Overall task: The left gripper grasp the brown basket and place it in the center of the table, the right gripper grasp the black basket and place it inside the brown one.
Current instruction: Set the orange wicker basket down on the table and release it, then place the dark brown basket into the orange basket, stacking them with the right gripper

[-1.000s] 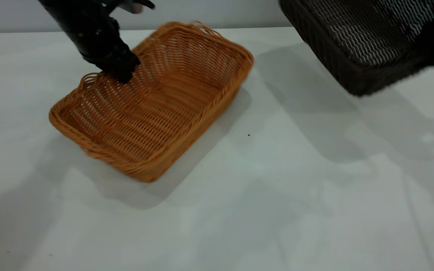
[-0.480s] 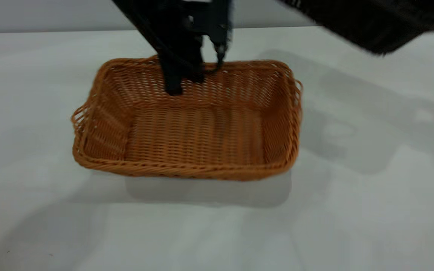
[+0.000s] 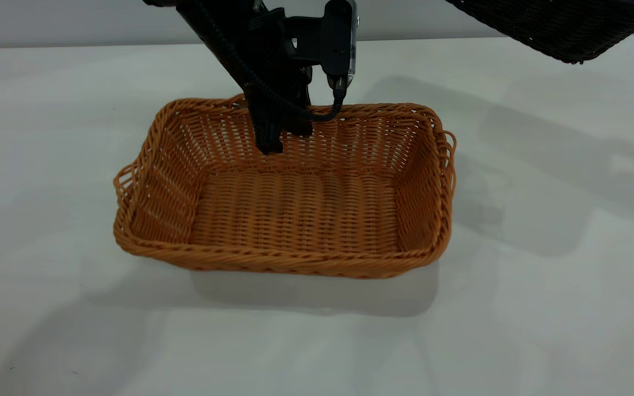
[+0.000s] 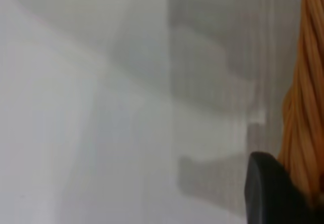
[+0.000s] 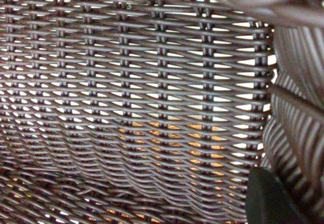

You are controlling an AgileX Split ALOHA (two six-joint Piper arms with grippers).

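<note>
The brown basket (image 3: 295,209) sits tilted on the white table (image 3: 515,308), near its middle, long side toward the exterior camera. My left gripper (image 3: 274,136) comes down from above and is shut on the basket's far wall. The left wrist view shows one black finger (image 4: 268,193) against the braided rim (image 4: 306,107). The black basket (image 3: 564,27) hangs in the air at the top right, above and beyond the brown one, partly out of frame. The right gripper is out of the exterior view. Its wrist view shows one finger (image 5: 271,198) against the black basket's wall (image 5: 152,82), with orange showing through the weave.
Bare tabletop surrounds the brown basket on all sides. A grey wall (image 3: 47,22) runs along the table's far edge. A cable (image 3: 317,116) loops from the left arm over the basket's far rim.
The left gripper has swung the brown basket round and carried it rightward to the table's middle, where it now sits tilted. The black basket has risen higher at the top right.
</note>
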